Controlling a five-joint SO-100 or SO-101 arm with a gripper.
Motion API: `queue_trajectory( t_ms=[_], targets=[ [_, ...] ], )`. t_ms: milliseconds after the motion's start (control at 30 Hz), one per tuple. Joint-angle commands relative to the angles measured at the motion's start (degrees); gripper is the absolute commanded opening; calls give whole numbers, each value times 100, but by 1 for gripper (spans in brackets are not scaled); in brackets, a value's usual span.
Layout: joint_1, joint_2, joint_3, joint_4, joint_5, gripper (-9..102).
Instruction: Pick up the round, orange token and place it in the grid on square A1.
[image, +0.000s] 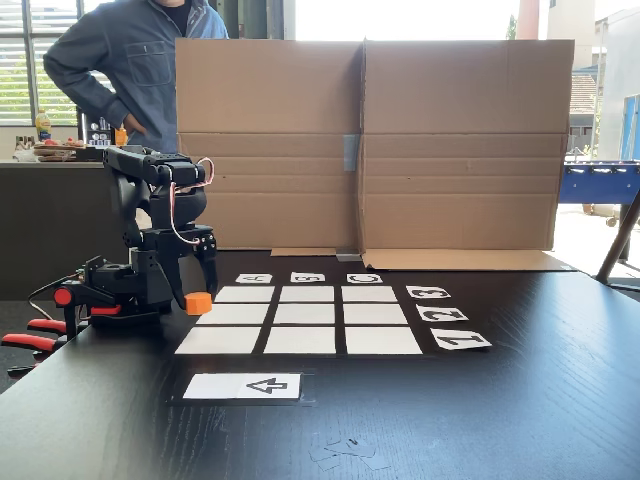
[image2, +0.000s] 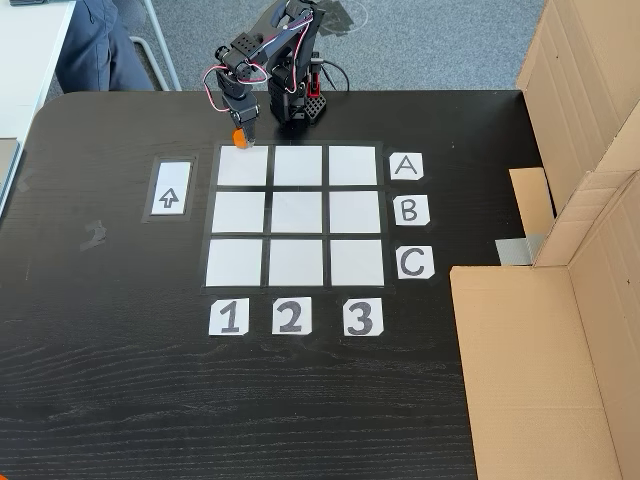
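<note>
The orange token (image: 198, 303) (image2: 240, 141) hangs a little above the table, pinched between the fingertips of my gripper (image: 198, 298) (image2: 240, 135), which points downward and is shut on it. The grid (image: 306, 315) (image2: 296, 213) of white paper cells lies in the middle of the black table. Square A1 (image: 218, 340) (image2: 243, 167) is the corner cell in the row beside card A and the column above card 1. The token hovers at that cell's edge nearest the arm's base.
A white card with a black arrow (image: 243, 386) (image2: 170, 187) lies beside the grid. Cardboard walls (image: 370, 140) (image2: 560, 330) border one table side. A person (image: 130, 50) (image2: 95, 45) stands behind the arm. Red clamps (image: 30, 340) hold the base.
</note>
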Motion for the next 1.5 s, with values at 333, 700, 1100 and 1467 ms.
queue_trajectory(
  t_ms=[333,700,1100,1467],
  targets=[
    [-255,-712,-18,-809,-26,11],
    [-413,-1011,-18,-1063,-26,11],
    [-545,-1230,-18,-1169,-26,11],
    [-527,-1354,-18,-1266,-26,12]
  ],
)
